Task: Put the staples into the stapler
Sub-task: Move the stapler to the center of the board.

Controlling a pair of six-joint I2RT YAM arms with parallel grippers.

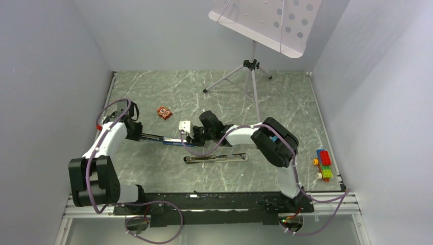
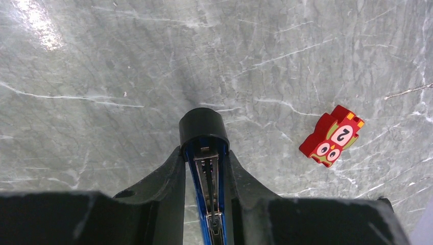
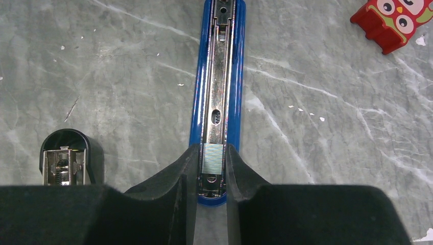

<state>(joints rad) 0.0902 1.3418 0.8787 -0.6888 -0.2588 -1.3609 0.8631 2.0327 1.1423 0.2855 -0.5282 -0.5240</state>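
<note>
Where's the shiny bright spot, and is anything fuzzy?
Left wrist view: glare whitens the table at top left; the left gripper around the stapler is dark, near featureless. Right wrist view: the staples look sharp, the stapler's metal gleams.

staples (image 3: 211, 158) on stapler (image 3: 217, 76) rail | owl block (image 1: 164, 112) behind | second stapler (image 1: 215, 158) in front
</note>
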